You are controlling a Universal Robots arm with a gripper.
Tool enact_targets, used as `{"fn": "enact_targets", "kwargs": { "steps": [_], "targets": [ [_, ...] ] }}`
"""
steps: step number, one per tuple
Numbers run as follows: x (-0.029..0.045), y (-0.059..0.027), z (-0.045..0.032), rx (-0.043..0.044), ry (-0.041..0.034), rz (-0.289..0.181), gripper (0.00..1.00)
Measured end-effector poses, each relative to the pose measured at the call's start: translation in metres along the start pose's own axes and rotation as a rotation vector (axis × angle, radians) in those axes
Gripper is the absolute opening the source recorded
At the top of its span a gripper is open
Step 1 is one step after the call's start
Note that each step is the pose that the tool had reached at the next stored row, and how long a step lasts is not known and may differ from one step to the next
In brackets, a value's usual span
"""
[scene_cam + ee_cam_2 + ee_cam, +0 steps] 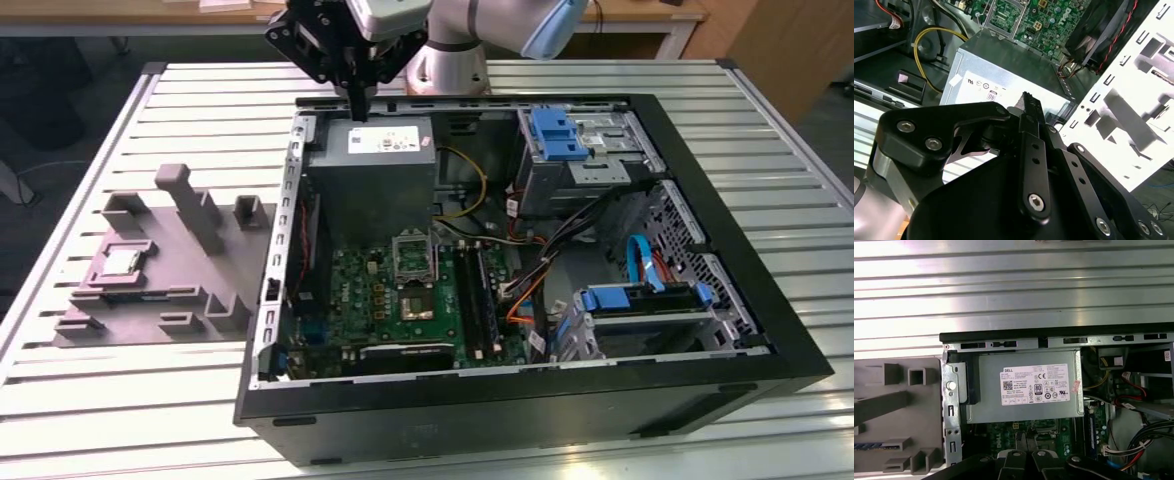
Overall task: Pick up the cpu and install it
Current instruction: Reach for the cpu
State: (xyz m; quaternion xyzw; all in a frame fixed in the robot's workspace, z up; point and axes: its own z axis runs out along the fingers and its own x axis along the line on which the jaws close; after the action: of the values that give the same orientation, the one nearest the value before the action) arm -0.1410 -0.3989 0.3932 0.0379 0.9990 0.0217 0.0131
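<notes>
Finds the cpu [123,262] lying flat in a shallow recess of the grey fixture [167,300]. Notes the fixture on the table [134,400], just beside the case [534,425], at the exterior view's left.

Places the claw [358,112] well apart from the cpu: across the case wall, toward the exterior view's right and farther back. Hangs tip-down over the far edge of the grey box [380,185] inside the case. Records it closed, finger against finger, clamped on no part. Sees the same from the second wrist view, with the claw [1026,100] above the box's labelled face.

Orientation of the cpu: silvery top up, thin tan rim around it. Square in outline, so no long axis to report. Sides roughly in line with the fixture's edges.

Edges and room:
- Around the recess, low grey walls.
- Between the cpu and the case wall, a tall ridge [200,210] and short posts on the fixture.
- Directly over the cpu, open air.
- Inside the case, the socket [412,253] on the green board [380,300], just in front of the grey box, with a metal frame around a dark centre.
- Close at the exterior view's right of the socket, loose cables [534,250].
</notes>
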Motion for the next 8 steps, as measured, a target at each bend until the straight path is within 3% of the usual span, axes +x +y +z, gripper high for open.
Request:
{"fn": "enact_targets", "kwargs": {
  "steps": [8],
  "targets": [
    [0.0029, -0.0002, 0.0001, 0.0000, 0.0000, 0.000, 0.11]
  ]
}}
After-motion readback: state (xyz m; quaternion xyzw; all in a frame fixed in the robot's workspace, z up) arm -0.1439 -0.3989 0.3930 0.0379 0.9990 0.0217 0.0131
